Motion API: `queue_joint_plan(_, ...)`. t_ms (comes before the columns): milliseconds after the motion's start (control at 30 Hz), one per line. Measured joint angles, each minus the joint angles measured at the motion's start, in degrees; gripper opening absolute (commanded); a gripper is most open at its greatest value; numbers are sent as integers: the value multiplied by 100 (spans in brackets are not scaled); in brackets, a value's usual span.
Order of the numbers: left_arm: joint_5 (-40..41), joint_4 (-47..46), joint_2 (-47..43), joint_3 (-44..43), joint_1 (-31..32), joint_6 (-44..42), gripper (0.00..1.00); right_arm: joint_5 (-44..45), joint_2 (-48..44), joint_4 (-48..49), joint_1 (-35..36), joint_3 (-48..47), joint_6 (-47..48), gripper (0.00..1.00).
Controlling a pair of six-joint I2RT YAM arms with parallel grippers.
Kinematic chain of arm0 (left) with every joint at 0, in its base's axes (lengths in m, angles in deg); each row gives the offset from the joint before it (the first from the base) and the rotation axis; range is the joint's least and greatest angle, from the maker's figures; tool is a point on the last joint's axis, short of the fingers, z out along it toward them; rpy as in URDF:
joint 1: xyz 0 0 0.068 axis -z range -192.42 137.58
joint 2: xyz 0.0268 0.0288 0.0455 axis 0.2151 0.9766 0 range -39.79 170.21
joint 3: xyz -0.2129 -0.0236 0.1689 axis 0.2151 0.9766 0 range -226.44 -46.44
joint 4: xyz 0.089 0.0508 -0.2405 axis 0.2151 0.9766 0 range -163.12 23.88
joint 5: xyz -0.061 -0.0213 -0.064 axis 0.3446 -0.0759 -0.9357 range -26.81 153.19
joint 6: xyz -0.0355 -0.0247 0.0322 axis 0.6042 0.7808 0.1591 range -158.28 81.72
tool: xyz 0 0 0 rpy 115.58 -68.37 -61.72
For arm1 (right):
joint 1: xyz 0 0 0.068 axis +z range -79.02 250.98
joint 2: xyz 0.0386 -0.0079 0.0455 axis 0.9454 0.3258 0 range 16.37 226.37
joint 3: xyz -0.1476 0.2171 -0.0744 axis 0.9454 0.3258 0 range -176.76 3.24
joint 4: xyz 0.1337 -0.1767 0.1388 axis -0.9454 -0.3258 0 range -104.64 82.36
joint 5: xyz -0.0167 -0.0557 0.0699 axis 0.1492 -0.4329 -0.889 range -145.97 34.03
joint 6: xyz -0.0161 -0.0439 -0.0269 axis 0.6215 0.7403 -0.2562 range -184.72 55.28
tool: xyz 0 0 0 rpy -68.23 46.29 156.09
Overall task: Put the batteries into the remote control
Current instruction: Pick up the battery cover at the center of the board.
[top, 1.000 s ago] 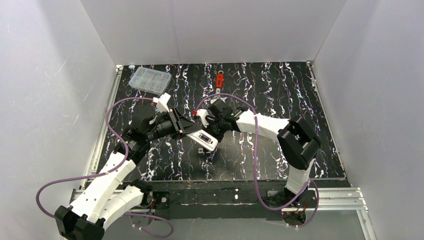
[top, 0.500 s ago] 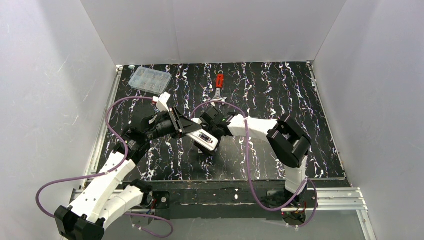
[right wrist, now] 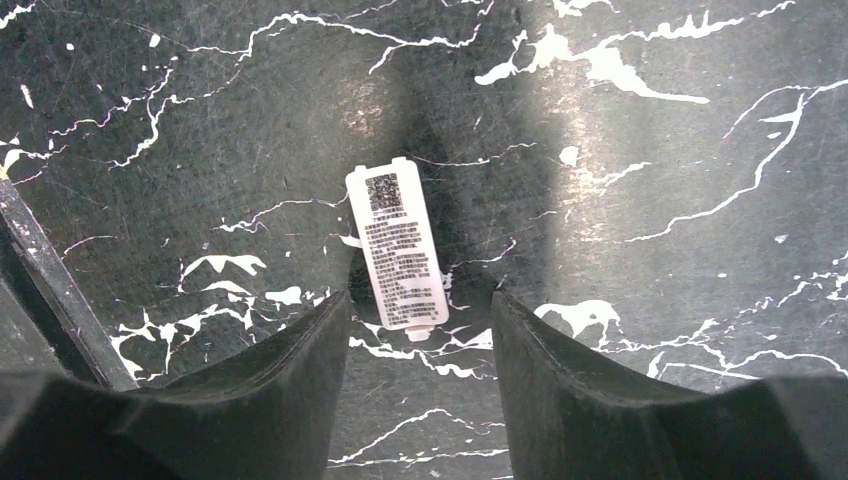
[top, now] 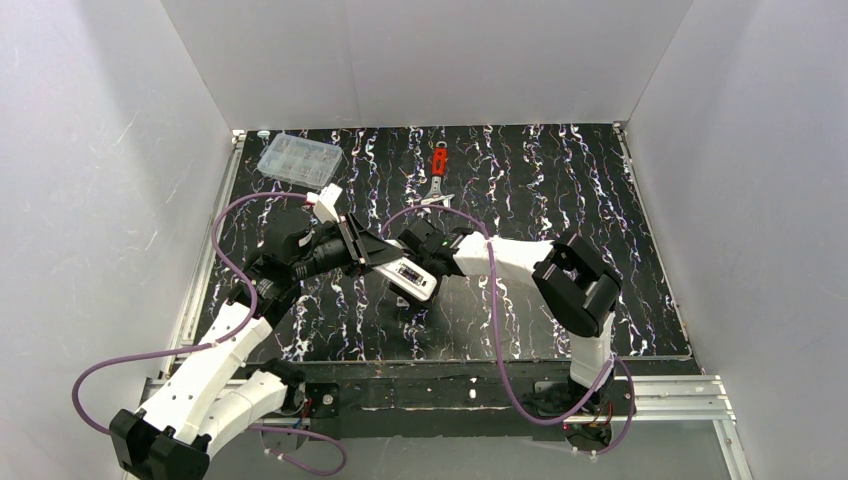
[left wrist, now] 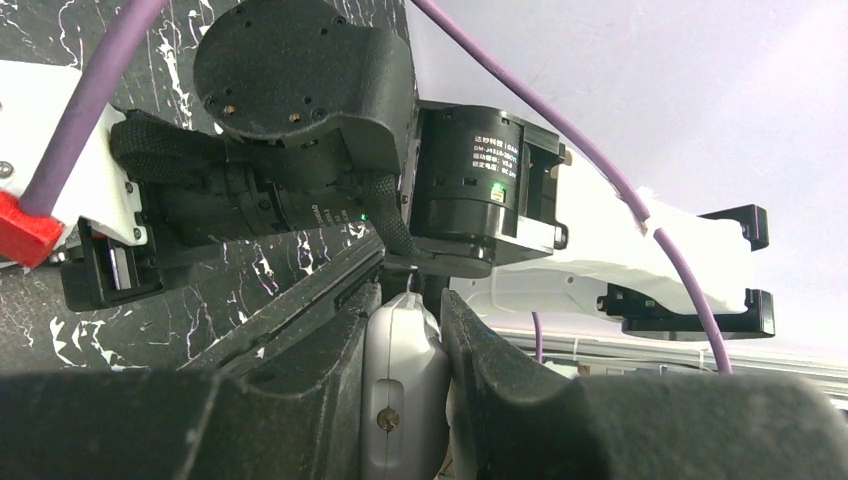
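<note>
The white remote control (top: 412,277) is clamped at one end in my left gripper (top: 375,256), which holds it above the mat. In the left wrist view the remote control (left wrist: 398,385) sits edge-on between the shut fingers. My right gripper (top: 413,243) hangs close beside the remote, pointing down at the mat. Its jaws (right wrist: 420,315) stand open with nothing between them. A small loose white labelled piece (right wrist: 397,246) lies flat on the mat just beyond the right fingertips; the same piece (top: 400,300) shows under the remote in the top view. The batteries are out of view.
A clear plastic compartment box (top: 298,160) stands at the mat's far left corner. A red-handled tool (top: 438,164) lies at the far middle. White walls enclose the black marbled mat (top: 540,200) on three sides. The front edge of the mat crosses the right wrist view's left edge.
The right arm has swung left and lowered its gripper beside the remote, and its jaws have narrowed somewhat. The left arm and the remote have stayed put.
</note>
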Motion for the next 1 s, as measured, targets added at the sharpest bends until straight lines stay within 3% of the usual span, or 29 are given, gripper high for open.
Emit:
queue_joint_plan(767, -52, -37, 0, -2, 2, 7, 0, 258, -114, 59, 269, 192, -179, 23)
queue_joint_plan(1000, -61, -37, -7, -2, 2, 7, 0, 380, -286, 166, 275, 413, -542, 21)
